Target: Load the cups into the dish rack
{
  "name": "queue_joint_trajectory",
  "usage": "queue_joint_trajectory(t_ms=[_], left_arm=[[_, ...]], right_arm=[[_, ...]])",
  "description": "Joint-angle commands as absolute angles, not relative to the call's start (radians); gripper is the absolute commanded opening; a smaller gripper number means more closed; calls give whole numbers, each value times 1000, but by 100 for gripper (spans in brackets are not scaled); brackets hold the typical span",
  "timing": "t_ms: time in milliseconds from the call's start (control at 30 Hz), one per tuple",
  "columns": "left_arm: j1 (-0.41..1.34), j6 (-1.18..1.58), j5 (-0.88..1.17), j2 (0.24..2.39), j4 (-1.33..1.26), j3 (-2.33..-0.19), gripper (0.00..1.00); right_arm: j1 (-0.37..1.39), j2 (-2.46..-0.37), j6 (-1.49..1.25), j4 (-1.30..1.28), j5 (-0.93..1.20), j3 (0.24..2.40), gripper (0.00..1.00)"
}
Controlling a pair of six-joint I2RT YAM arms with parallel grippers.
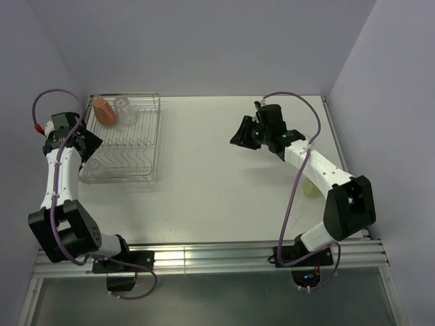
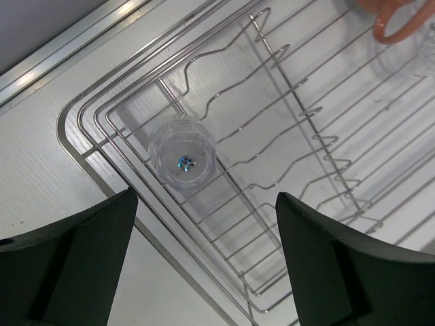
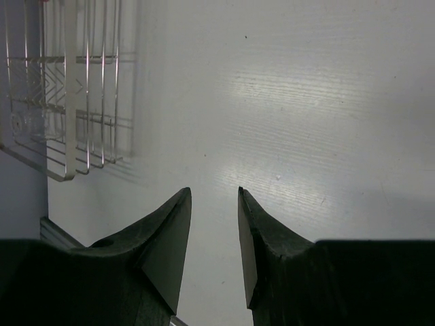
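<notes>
Step in hand: we are reading this as the clearing-away after the third cup, since three cups are sitting inside the dish rack and a yellow one is still on the table.
Near tumbler: one clear tumbler is standing in the rack's near-left corner, just inside the raised wire side and beside a row of tines.
Other cups: the orange mug and the second clear tumbler are sitting side by side at the rack's far end.
Left claw: the left gripper is hovering over that near corner with its jaws spread wide, gripping nothing, and the tumbler is lying apart from both fingers.
Right claw: the right gripper is hanging over the bare table, well apart from the rack, its jaws drawn to a narrow gap and holding nothing.
Doing it well: we are advising a straight lift first, keeping the jaws wide so neither finger is brushing the glass or catching a tine.
Then: we are suggesting the sideways swing only once the fingers are riding above the raised wire side.
Risk: the tumbler is looking light, so we are judging that a small nudge could be tipping it against the wires.
Right arm: we are seeing a need for it to be moving, for the yellow cup still on the table.
</notes>
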State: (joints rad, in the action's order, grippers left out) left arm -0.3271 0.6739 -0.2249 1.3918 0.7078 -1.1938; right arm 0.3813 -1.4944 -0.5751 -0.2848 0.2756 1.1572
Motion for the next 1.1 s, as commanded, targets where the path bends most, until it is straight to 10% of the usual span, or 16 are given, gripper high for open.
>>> queue_joint_trajectory(t_ms=[0, 533, 1067], left_arm=[[-327, 672, -180, 1315, 696, -1232, 90], [282, 525, 178, 1305, 572, -1373, 95], [327, 459, 390, 1144, 445, -1174, 99]], right_arm=[[374, -1463, -546, -290, 226, 1170, 41], [186, -1459, -525, -600, -228, 1380, 50], [14, -1761, -534, -778, -299, 1660, 55]])
